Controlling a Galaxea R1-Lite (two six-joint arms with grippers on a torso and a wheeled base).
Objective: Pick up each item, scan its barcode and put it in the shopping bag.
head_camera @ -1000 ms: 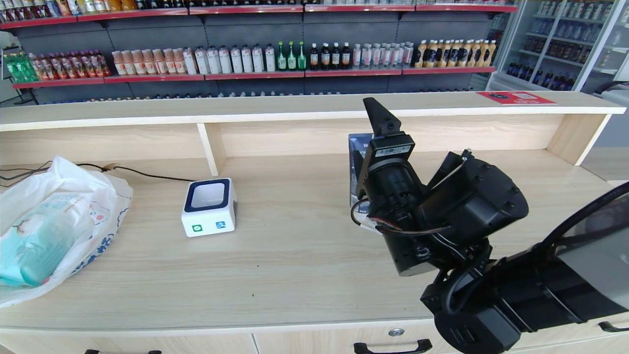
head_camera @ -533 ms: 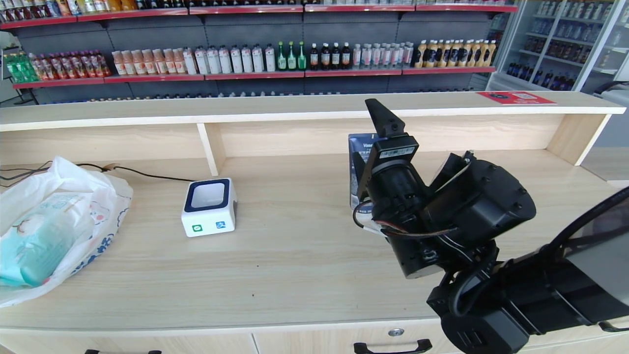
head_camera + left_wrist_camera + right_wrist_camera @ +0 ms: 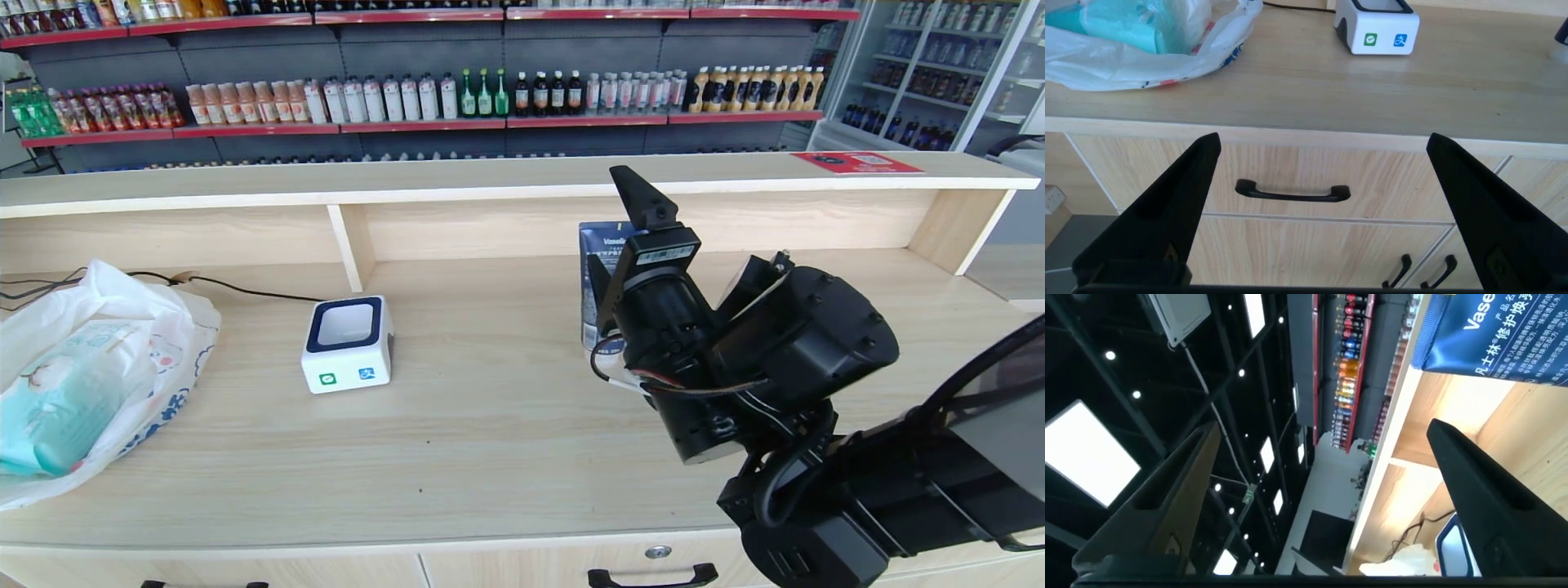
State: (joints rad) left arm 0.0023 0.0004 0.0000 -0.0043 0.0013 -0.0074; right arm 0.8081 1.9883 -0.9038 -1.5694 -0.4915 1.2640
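Three items noted on counter (image 3: 490,425). At left edge: white shopping bag (image 3: 155,327), slumped, teal pack (image 3: 65,400) inside. Left of centre: white scanner (image 3: 347,343), window up, cable (image 3: 245,290) trailing toward back left. Below front edge, facing drawer handle (image 3: 1293,193): left gripper (image 3: 1323,139), jaws apart. Right of centre, near rear edge: blue pouch (image 3: 600,243), upright. Just in front of pouch: right gripper (image 3: 606,214), tilted upward, jaws spread wide, not clamped on pouch.
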